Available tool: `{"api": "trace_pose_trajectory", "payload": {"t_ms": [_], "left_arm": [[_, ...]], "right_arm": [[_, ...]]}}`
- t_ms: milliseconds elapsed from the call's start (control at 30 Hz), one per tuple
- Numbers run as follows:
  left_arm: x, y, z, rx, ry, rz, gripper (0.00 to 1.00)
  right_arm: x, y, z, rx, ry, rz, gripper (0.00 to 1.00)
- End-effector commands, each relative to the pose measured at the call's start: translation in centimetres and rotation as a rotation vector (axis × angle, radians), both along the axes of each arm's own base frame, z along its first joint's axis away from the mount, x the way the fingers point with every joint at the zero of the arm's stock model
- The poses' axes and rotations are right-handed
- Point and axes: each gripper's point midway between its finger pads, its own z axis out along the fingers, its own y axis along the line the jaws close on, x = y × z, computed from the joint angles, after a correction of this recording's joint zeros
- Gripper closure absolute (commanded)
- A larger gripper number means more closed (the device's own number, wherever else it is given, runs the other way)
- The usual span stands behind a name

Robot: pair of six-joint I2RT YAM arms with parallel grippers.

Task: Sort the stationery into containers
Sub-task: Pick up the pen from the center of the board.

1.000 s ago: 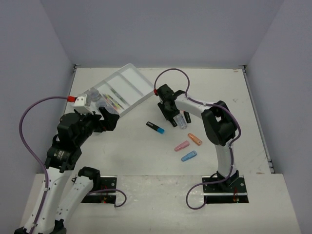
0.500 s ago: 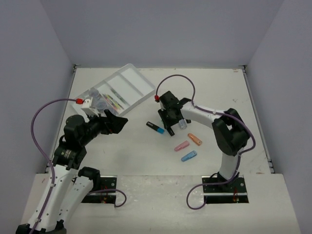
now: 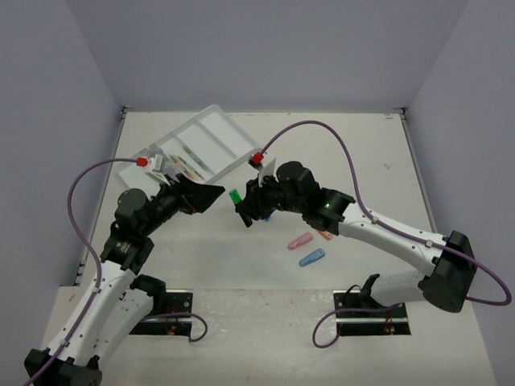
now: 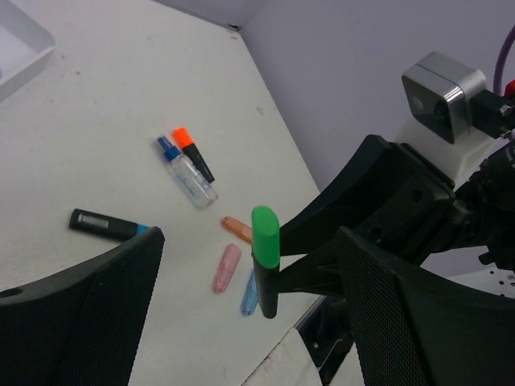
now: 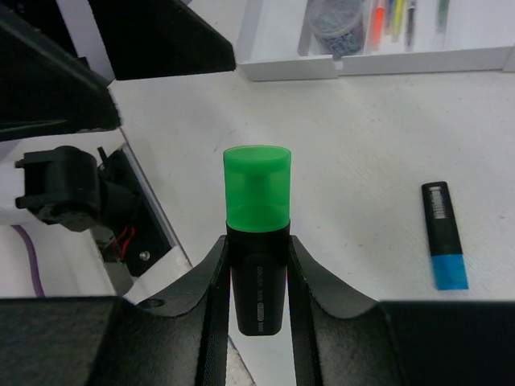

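My right gripper is shut on a black highlighter with a green cap, held upright above the table. My left gripper faces it, jaws wide open, with the green-capped highlighter just beyond the fingertips and not touching them. On the table lie a blue-capped highlighter, an orange-capped highlighter, a blue-capped bottle and pink, blue and orange oblong pieces. The white compartment tray stands at the back left with pens and a clear jar in it.
The right arm's links stretch across the middle of the table and hide the bottle in the top view. Grey walls close the table's back and sides. The arm bases and cables sit at the near edge.
The right gripper has risen from the table and swung left, the green-capped highlighter now showing in it. The left gripper has turned right towards it and its jaws have narrowed slightly.
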Motion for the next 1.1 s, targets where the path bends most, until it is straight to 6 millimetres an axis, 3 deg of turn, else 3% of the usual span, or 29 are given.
{"api": "trace_pose_trajectory", "payload": {"t_ms": [0, 167, 300, 533, 667, 767, 800, 867, 933, 1000, 1067], "left_arm": [[-0.5, -1.4, 2.3, -0.045, -0.089, -0.069, 0.17], [-0.3, -2.6, 1.7, -0.035, -0.085, -0.121, 0.25], [-0.6, -4.0, 1.6, -0.017, -0.090, -0.162, 0.37], [-1.3, -6.2, 1.5, -0.006, -0.078, -0.231, 0.68], [-1.8, -6.8, 2.5, -0.002, -0.100, -0.240, 0.99], [-0.1, -6.3, 2.2, 0.063, -0.069, -0.164, 1.00], [1.2, -5.5, 1.6, 0.113, -0.036, -0.086, 1.00], [4.0, -3.2, -0.8, 0.228, 0.057, 0.094, 1.00], [7.7, 0.8, -0.5, 0.329, 0.113, 0.364, 1.00], [10.6, 3.5, -3.4, 0.434, 0.257, 0.479, 1.00], [14.2, 7.0, -3.8, 0.433, 0.314, 0.589, 1.00]], "right_arm": [[-1.8, 1.2, 3.7, 0.121, -0.019, 0.057, 1.00], [-2.4, 1.5, 4.6, 0.131, -0.033, 0.069, 1.00], [-2.0, 1.3, 5.1, 0.131, -0.050, 0.049, 1.00], [-1.0, 0.8, 6.2, 0.122, -0.094, -0.003, 1.00], [-0.2, 0.3, 6.3, 0.097, -0.124, -0.040, 1.00], [0.6, -0.3, 6.0, 0.084, -0.135, -0.097, 0.63], [0.9, -0.7, 5.4, 0.075, -0.125, -0.124, 0.31], [2.1, -2.5, 4.3, 0.030, -0.136, -0.231, 0.07], [3.5, -5.1, 3.2, -0.031, -0.156, -0.357, 0.01], [4.5, -7.9, 2.4, -0.068, -0.181, -0.455, 0.01], [5.4, -10.5, 1.7, -0.102, -0.199, -0.544, 0.01]]}}
